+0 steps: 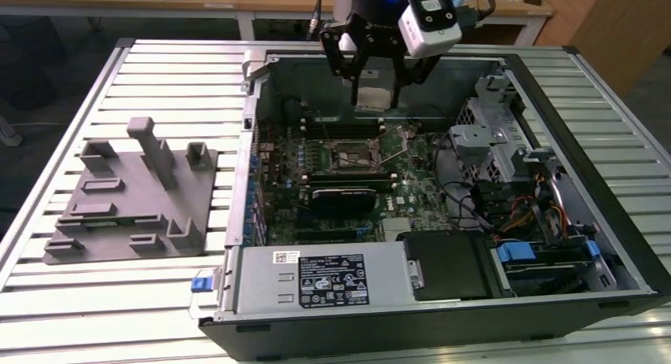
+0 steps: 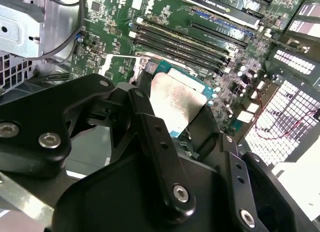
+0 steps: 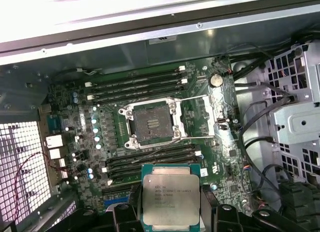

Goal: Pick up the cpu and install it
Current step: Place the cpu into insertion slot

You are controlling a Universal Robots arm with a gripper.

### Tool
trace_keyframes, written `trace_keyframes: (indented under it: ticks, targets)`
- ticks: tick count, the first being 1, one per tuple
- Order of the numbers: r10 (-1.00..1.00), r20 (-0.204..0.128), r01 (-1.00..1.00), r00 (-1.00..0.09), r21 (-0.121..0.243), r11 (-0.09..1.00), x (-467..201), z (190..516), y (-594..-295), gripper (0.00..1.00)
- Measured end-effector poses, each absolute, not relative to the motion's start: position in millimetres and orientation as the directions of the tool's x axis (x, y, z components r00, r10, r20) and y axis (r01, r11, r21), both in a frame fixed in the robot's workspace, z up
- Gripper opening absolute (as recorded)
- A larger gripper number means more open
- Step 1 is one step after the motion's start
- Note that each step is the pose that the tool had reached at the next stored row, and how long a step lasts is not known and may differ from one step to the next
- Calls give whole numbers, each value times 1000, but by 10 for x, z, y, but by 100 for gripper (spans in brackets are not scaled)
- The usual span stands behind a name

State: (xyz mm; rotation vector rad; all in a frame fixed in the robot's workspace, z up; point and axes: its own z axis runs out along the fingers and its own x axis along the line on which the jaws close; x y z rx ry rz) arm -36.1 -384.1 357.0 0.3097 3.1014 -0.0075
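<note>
The cpu [image 3: 170, 199], a flat square chip with a silvery top and a pale rim, hangs in the air above the open computer case. My gripper [image 1: 375, 97] is shut on it, with a black finger against each side, and the chip [image 1: 375, 97] shows below the wrist in the exterior view. Seen in the second wrist view, the cpu [image 2: 175, 103] is tilted between the two black fingers [image 2: 150, 127]. The silvery square socket frame [image 3: 152, 124] lies open on the green motherboard, its thin lever swung out, a short way from the chip. In the exterior view the socket [image 1: 354, 153] sits below and in front of the gripper.
The open computer case [image 1: 251, 128] stands on a slatted metal table. A grey plastic tray with upright posts [image 1: 131, 195] lies at the exterior view's left. Inside the case are memory slots [image 3: 135, 84], cables and a drive cage [image 1: 504, 144], and a power supply [image 1: 314, 277].
</note>
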Motion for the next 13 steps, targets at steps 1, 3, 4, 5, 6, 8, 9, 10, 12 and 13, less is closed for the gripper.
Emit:
trace_keyframes:
  ticks: [1,3,4,5,6,8,9,10,12,13]
  targets:
    - [202,-25,202,-979,-2,979,-362,3570,-3841,54]
    - [208,-25,208,-978,-2,978,-362,3570,-3841,54]
    - [210,-25,210,-977,-2,978,-362,3570,-3841,54]
    - [213,-25,213,-977,-2,977,-362,3570,-3841,54]
    - [217,-25,217,-976,-2,976,-363,3569,-3841,54]
    - [223,-25,223,-974,-2,975,-364,3569,-3841,54]
    - [226,-25,226,-974,-2,974,-364,3569,-3841,54]
    - [229,-25,229,-973,-2,973,-365,3569,-3841,54]
    - [235,-25,235,-972,-2,972,-365,3569,-3841,54]
    - [237,-25,237,-971,-2,971,-365,3569,-3841,54]
